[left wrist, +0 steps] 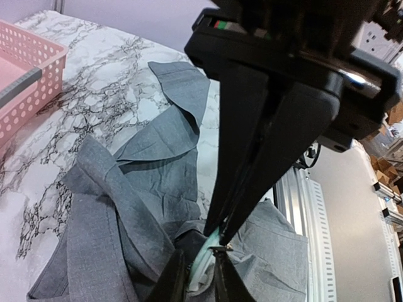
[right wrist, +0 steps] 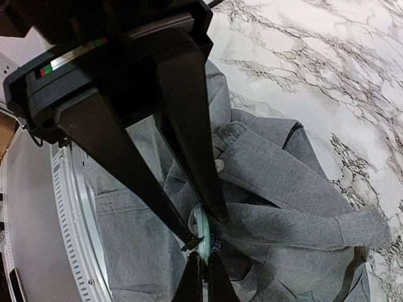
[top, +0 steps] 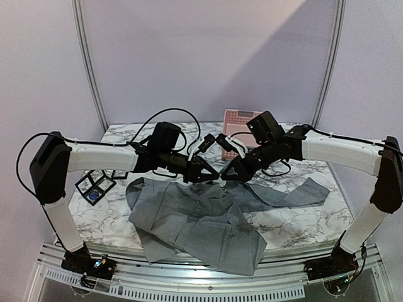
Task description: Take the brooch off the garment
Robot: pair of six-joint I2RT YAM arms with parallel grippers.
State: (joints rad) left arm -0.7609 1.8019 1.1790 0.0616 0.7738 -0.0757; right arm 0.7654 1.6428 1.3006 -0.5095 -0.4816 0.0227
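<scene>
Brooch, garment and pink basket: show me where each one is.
brooch (right wrist: pixel 203 233), right wrist view, rim of the pale green disc.
garment (top: pixel 189 217), top external view, middle of the grey cloth.
pink basket (top: pixel 237 119), top external view, its perforated wall.

Pale brooch (right wrist: pixel 202 230) mostly hidden among garment (right wrist: pixel 283 189) folds, detail indiscernible

Large grey garment (top: pixel 195 220): soft woven cloth, matt, creased. Pale green round brooch (right wrist: pixel 203 228): smooth, faintly glossy. Marble-patterned table top (top: pixel 296 220): smooth, low sheen. Pink lattice basket (left wrist: pixel 28 39): moulded plastic. Ribbed table-edge rail (left wrist: pixel 308 239): bare silvery metal
</scene>
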